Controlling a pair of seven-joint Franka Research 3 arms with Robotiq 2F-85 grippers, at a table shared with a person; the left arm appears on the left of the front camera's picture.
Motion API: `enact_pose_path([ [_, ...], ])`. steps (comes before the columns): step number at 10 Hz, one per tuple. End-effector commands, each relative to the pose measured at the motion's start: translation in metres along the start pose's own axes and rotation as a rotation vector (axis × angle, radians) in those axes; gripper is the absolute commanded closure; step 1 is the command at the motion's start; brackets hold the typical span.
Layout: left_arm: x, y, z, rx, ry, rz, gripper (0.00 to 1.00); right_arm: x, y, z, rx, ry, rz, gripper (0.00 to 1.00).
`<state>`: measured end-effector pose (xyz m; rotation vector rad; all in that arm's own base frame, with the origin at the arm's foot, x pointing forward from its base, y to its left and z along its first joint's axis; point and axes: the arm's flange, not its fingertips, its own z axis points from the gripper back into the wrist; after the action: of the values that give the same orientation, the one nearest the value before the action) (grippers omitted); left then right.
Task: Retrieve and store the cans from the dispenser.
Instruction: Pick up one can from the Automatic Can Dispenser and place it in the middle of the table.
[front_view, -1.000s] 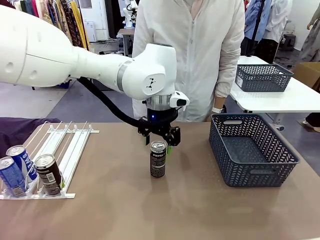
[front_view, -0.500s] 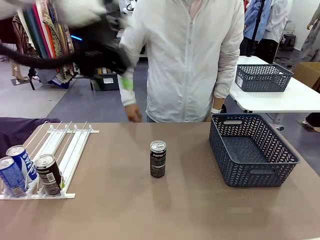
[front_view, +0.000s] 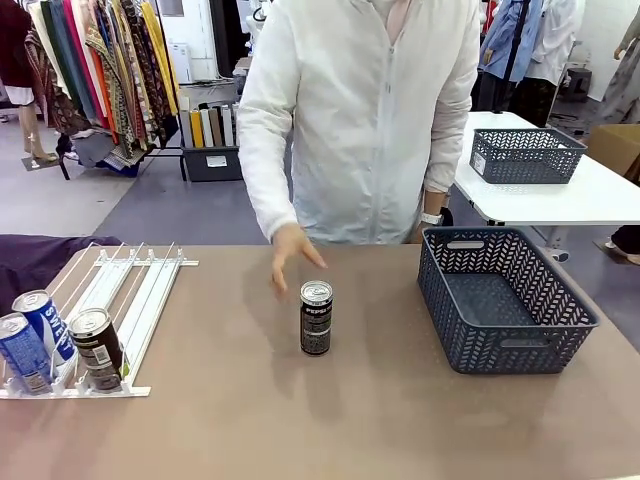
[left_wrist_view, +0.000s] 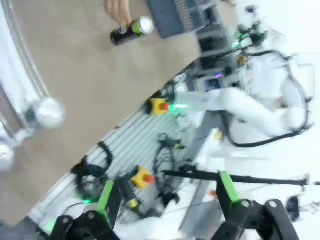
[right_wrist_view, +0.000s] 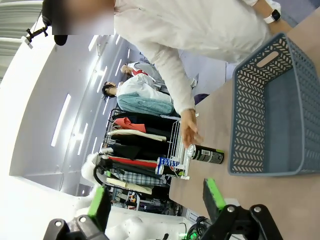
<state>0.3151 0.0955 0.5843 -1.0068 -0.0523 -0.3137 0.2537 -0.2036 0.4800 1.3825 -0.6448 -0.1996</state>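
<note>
A black can (front_view: 316, 318) stands upright alone on the middle of the table, and a person's hand (front_view: 291, 262) hovers just behind it. Two blue cans (front_view: 45, 322) and a dark one (front_view: 97, 348) stand at the near end of the white dispenser (front_view: 140, 290) on the left. From high up, my left gripper (left_wrist_view: 167, 195) looks down on the black can (left_wrist_view: 131, 31) far away; its jaws are open and empty. My right gripper (right_wrist_view: 157, 200) is open too, well off from the can (right_wrist_view: 206, 155) and the hand (right_wrist_view: 189, 131).
A dark grey lattice basket (front_view: 560, 295) stands empty on the right of the table, also seen as the basket (right_wrist_view: 240, 120) in the right wrist view. A second basket (front_view: 525, 155) rests on a white table behind. The person stands at the far edge.
My left arm, which stood over the black can, has lifted up and away out of the front view. The person's hand has come down close to the can.
</note>
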Motion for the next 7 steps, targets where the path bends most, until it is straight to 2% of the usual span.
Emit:
enact_pose_path([
  [1,-0.059,0.063,0.028,-0.225,-0.201,0.013,0.0,0.002,0.002,-0.001,0.02,-0.006,0.027,0.0],
  [2,-0.088,0.086,0.036,-0.271,-0.294,0.074,0.0,0.002,0.002,-0.001,0.02,-0.006,0.027,0.0],
  [3,-0.101,0.1,0.039,-0.303,-0.342,0.116,0.0,0.002,0.002,-0.001,0.02,-0.006,0.027,0.0],
  [4,-0.088,0.078,0.034,-0.202,-0.199,0.069,0.0,0.002,0.002,-0.001,0.02,-0.006,0.027,0.0],
  [7,-0.088,0.078,0.034,-0.202,-0.199,0.069,0.0,0.002,0.002,-0.001,0.02,-0.006,0.027,0.0],
])
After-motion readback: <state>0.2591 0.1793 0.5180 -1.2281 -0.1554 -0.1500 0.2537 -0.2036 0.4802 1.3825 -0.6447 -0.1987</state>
